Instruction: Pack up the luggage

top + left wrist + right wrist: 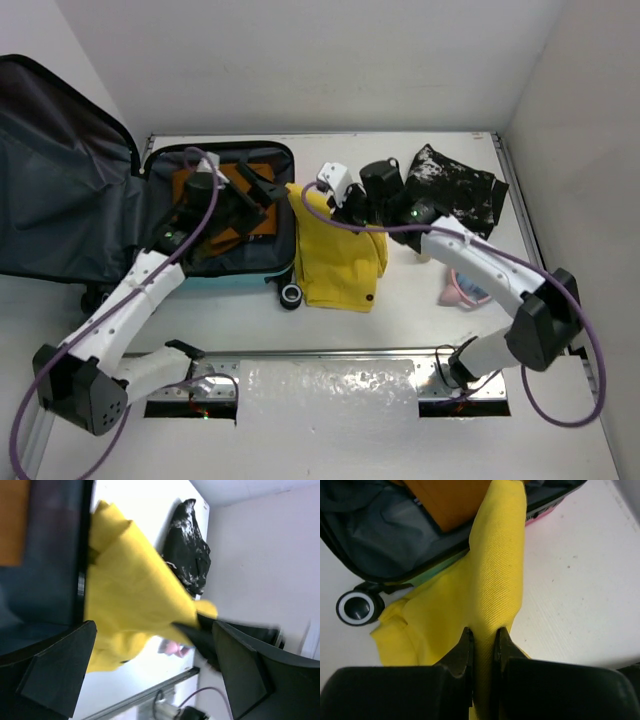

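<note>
The luggage (235, 265) lies open at the left, its teal rim toward me and its grey-lined lid (60, 190) leaning back. An orange item (255, 175) lies inside. A yellow cloth (335, 260) hangs from my right gripper beside the luggage's right edge. My right gripper (350, 208) is shut on a raised fold of this cloth (495, 570), with the jaws pinched on it (484, 639). My left gripper (262, 190) hovers over the luggage's right side, open and empty. It faces the yellow cloth (135, 595) with its fingers (60, 670) spread wide.
A black garment with white speckles (455, 190) lies at the back right and also shows in the left wrist view (190, 550). A pink item (462, 290) lies under the right arm. A black luggage wheel (357, 607) sits by the cloth. A metal rail (330, 355) runs along the near edge.
</note>
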{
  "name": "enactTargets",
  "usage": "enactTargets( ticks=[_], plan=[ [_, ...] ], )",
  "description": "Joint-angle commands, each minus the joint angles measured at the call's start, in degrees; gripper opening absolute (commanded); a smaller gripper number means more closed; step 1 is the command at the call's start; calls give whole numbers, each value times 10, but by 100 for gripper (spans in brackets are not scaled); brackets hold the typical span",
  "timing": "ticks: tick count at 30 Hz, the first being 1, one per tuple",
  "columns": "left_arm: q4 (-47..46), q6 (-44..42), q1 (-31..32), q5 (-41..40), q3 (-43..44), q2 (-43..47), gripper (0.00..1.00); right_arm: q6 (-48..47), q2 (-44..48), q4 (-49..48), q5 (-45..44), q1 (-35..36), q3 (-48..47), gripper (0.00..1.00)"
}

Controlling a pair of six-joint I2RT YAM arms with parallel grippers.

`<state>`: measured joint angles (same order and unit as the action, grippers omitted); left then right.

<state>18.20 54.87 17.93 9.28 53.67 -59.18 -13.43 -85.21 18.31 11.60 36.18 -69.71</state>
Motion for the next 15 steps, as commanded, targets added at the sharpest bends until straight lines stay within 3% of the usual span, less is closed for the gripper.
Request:
enactTargets(
  ticks=[1, 9, 15],
  plan=[
    [-33, 112, 85, -78, 45, -40, 100, 20, 60, -122, -25, 41, 56, 0],
    [-20, 209, 191, -131, 74, -128, 100, 25, 118, -138, -57, 91, 109, 0],
    [-4, 235, 201, -147, 72, -186, 100, 39, 168, -177, -54, 108, 161, 0]
  ],
)
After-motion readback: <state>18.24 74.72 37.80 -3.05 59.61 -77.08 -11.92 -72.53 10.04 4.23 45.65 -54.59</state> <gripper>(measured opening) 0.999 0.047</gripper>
